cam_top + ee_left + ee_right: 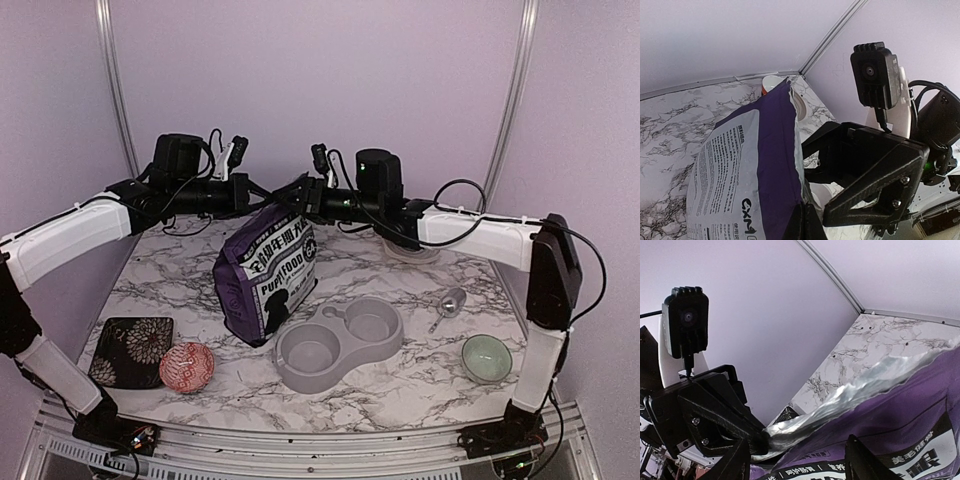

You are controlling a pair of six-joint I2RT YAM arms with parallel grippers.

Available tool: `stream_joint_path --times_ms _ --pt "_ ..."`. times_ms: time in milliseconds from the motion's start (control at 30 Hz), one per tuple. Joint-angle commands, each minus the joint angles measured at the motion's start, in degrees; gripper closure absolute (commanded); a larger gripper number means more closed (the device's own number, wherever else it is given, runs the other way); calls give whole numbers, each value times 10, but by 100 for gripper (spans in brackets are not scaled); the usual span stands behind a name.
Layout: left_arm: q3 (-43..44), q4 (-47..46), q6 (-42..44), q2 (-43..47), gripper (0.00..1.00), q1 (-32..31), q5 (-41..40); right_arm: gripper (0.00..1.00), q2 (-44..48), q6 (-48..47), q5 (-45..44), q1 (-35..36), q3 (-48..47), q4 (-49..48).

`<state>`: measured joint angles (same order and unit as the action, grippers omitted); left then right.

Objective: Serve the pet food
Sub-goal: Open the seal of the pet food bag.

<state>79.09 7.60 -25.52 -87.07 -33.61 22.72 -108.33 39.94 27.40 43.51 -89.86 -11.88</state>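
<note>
No pet food shows in any view. A purple "PUPPY FOOD" bag point(265, 275) stands upright mid-table, its torn top showing silver lining point(860, 385). My left gripper point(266, 205) is shut on the bag's top edge, and its fingertips point(809, 222) pinch the purple wall point(745, 165). My right gripper point(297, 203) faces it from the other side of the bag's mouth. It is open, its fingers point(737, 462) wide apart with the bag's printed face point(890, 425) between them, and holds nothing. The grey double-bowl feeder point(338, 340) lies in front of the bag with both bowls bare.
A metal scoop point(448, 305) lies right of the feeder, and a pale green bowl point(487, 357) sits near the right front. A red patterned bowl point(187, 365) and a dark floral tray point(130, 350) sit at the left front. A white container point(410, 248) stands behind the right arm.
</note>
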Motion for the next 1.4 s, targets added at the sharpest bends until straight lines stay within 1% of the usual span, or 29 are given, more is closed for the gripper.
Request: stream_joint_path --times_ms 0,67,367,500,700,867,1000,1033,1067,1167,1200,1233,1267,1367 --pt "-10 29 -2 23 100 -5 26 40 -32 20 -8 5 -46 6" --pt "-10 29 -1 21 100 -5 30 45 -41 17 -6 7 -55 15" --pt "-13 29 2 26 100 -5 21 87 -33 -20 -31 7 -42 53" --pt "-16 32 8 34 100 -5 6 100 -18 -54 -56 5 -35 86" --pt "-17 49 24 47 100 -6 -31 100 17 -95 -81 -9 -6 123" --pt "-17 51 28 49 100 -6 -42 100 46 -115 -97 -20 14 146" --pt "-14 51 25 46 100 -6 -39 100 56 -122 -86 -21 16 144" --pt "-14 51 25 44 100 -6 -37 97 56 -123 -75 -21 16 140" --pt "-13 51 24 43 100 -5 -35 88 55 -123 -65 -21 14 137" --pt "-11 51 23 41 100 -5 -33 51 54 -113 -39 -20 7 125" --pt "-10 51 23 40 100 -5 -32 43 53 -109 -35 -19 3 121" --pt "-9 51 23 39 100 -6 -31 37 52 -106 -33 -17 -1 120" --pt "-8 51 23 38 100 -6 -31 34 50 -103 -34 -15 -6 121" --pt "-4 50 22 35 100 -5 -30 31 42 -89 -44 -11 -23 126"
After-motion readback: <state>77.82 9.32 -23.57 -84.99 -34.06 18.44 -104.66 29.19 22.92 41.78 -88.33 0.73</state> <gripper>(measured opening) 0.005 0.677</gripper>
